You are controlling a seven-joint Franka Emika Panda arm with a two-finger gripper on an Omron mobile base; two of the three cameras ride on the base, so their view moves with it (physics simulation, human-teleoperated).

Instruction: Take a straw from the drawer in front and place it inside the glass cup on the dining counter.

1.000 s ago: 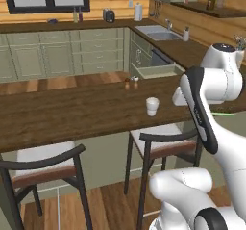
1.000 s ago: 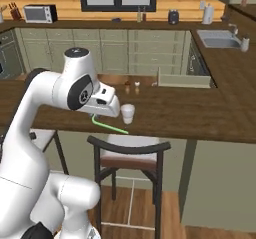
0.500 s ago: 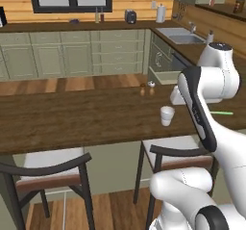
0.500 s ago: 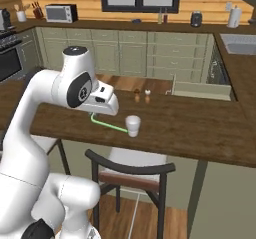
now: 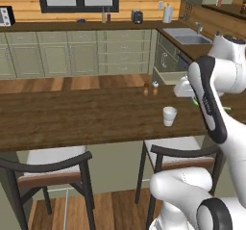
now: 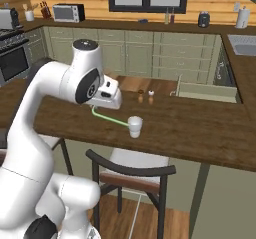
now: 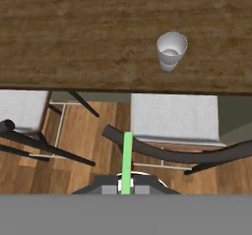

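The long dark-brown wood-plank dining counter (image 6: 190,128) carries the small whitish translucent glass cup (image 6: 134,127), standing upright near its front edge above a dark-framed stool with a pale seat (image 7: 174,116). The claw (image 7: 126,186) is closed on the thin light-green straw (image 6: 107,118), pinched at one end so most of its length sticks out free toward the cup. So light and slim a stick probably flexes and pivots easily; the cup looks light enough to tip if nudged sideways.
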